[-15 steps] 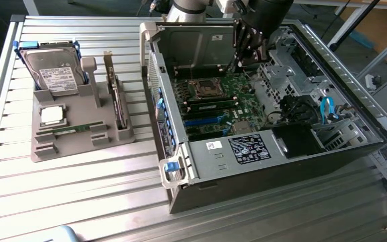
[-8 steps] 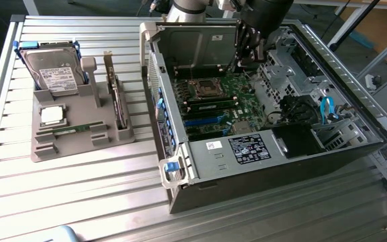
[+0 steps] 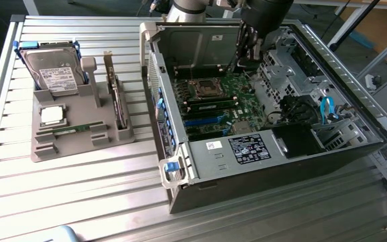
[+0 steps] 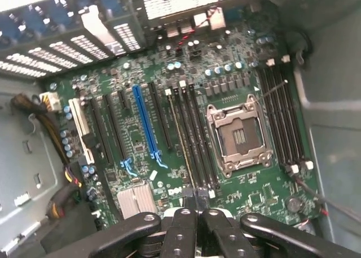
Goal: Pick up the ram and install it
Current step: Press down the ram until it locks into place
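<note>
A thin green ram stick (image 3: 68,129) lies flat in the grey holder (image 3: 46,151) at the exterior view's left. Another green stick (image 3: 210,106) stands in a motherboard slot next to the open processor socket (image 3: 203,88); the wrist view shows it edge-on (image 4: 179,131). My gripper (image 3: 244,58) hangs inside the open computer case (image 3: 200,166), above the motherboard (image 4: 141,122). In the wrist view the gripper (image 4: 196,204) is shut, its black fingers pressed together with nothing between them. It hovers over the near end of the memory slots (image 4: 197,139), clear of the board.
The holder also carries a hard drive (image 3: 56,70), a square processor chip (image 3: 51,115) and an upright expansion card (image 3: 116,96). Case walls, a drive cage (image 3: 284,65) and blue cables (image 3: 326,108) crowd around the arm. The slatted metal table (image 3: 79,201) spreads in front.
</note>
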Controlling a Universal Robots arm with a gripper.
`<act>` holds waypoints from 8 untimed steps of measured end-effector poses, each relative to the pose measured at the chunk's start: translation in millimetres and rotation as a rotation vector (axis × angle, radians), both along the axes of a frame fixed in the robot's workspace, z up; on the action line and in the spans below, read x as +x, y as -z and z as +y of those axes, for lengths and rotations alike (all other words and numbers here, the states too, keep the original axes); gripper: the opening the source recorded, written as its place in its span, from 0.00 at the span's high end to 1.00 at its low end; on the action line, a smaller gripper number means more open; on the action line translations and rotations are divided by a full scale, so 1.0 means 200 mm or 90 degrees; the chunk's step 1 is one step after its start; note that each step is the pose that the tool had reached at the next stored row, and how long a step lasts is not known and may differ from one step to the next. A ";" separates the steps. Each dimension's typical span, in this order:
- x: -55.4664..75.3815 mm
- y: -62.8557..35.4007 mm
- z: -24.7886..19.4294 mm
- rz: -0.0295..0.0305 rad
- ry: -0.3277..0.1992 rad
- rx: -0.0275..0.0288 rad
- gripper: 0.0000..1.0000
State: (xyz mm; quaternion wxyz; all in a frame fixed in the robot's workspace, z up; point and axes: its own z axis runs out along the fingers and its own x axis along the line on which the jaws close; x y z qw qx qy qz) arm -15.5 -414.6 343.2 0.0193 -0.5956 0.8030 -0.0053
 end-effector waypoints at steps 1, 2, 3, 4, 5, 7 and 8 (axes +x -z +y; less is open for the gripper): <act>0.00 0.000 0.000 0.0000 0.009 0.0000 0.90; 0.00 0.000 0.000 0.0000 0.022 -0.0001 0.90; 0.00 0.000 0.000 0.0000 0.032 -0.0001 0.90; 0.00 0.000 0.000 0.0000 0.043 0.0000 0.90; 0.00 0.000 0.000 0.0000 0.052 0.0000 0.90; 0.00 0.000 0.000 0.0000 0.072 0.0000 0.90; 0.00 0.000 0.000 0.0000 0.082 0.0000 0.90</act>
